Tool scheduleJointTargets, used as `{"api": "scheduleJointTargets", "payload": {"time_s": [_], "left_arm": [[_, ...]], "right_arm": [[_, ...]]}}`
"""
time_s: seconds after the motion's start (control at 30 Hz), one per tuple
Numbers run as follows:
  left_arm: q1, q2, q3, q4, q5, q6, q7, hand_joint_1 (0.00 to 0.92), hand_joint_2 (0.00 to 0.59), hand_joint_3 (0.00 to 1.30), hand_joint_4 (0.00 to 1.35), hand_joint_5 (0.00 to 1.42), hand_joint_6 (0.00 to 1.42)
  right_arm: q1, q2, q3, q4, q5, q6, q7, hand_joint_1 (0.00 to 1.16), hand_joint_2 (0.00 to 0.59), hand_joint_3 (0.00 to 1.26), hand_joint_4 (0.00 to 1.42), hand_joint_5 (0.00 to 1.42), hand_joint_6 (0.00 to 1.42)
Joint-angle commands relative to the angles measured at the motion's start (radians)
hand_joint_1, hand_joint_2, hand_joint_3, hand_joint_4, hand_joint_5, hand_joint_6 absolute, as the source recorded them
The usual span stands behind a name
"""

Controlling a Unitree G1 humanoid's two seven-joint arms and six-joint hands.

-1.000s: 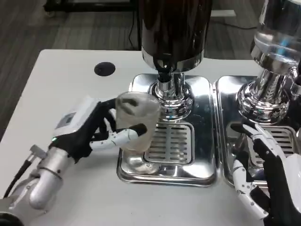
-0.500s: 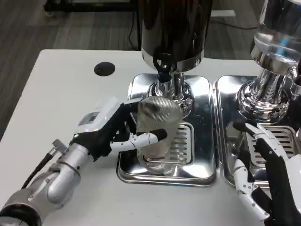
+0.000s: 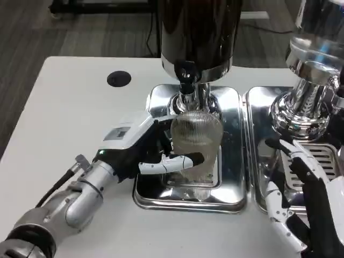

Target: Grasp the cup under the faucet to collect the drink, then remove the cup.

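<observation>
Left hand (image 3: 144,150) is gripping the clear ribbed cup (image 3: 195,142), holding it over the drip tray grate (image 3: 207,177) just below the dark dispenser's faucet (image 3: 186,80). Right hand (image 3: 306,201) is hovering with fingers spread, holding nothing, above the neighbouring tray (image 3: 257,156)

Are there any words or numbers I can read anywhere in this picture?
No, none can be read.
Left hand: a small label on its white back, too blurred to read.
Cup, dark dispenser, drip tray: no writing visible.
</observation>
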Motion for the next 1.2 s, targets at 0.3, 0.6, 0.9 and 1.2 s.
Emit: {"api": "scheduleJointTargets", "payload": {"time_s": [0.3,0.6,0.9,1.2], "left_arm": [[0.005,0.040,0.001,-0.039,-0.003,-0.012,0.019,0.072,0.170,0.28,0.23,0.37,0.42],[0.014,0.068,0.021,-0.067,-0.027,-0.022,-0.036,0.077,0.124,0.25,0.16,0.28,0.33],[0.019,0.050,0.004,-0.062,-0.022,0.015,-0.099,0.059,0.114,0.20,0.13,0.24,0.30],[0.061,0.102,0.048,-0.133,-0.065,-0.029,-0.108,0.022,0.091,0.12,0.02,0.16,0.25]], "right_arm": [[-0.009,0.007,0.000,0.000,0.007,0.003,0.001,0.45,0.586,0.26,0.14,0.12,0.27],[-0.016,-0.002,-0.007,0.002,0.020,0.001,0.012,0.45,0.586,0.26,0.14,0.12,0.27],[-0.011,-0.005,-0.017,-0.006,0.025,0.001,0.015,0.45,0.586,0.26,0.14,0.12,0.27],[-0.009,0.000,-0.006,0.011,0.023,-0.009,0.007,0.45,0.586,0.26,0.14,0.12,0.27]]}}
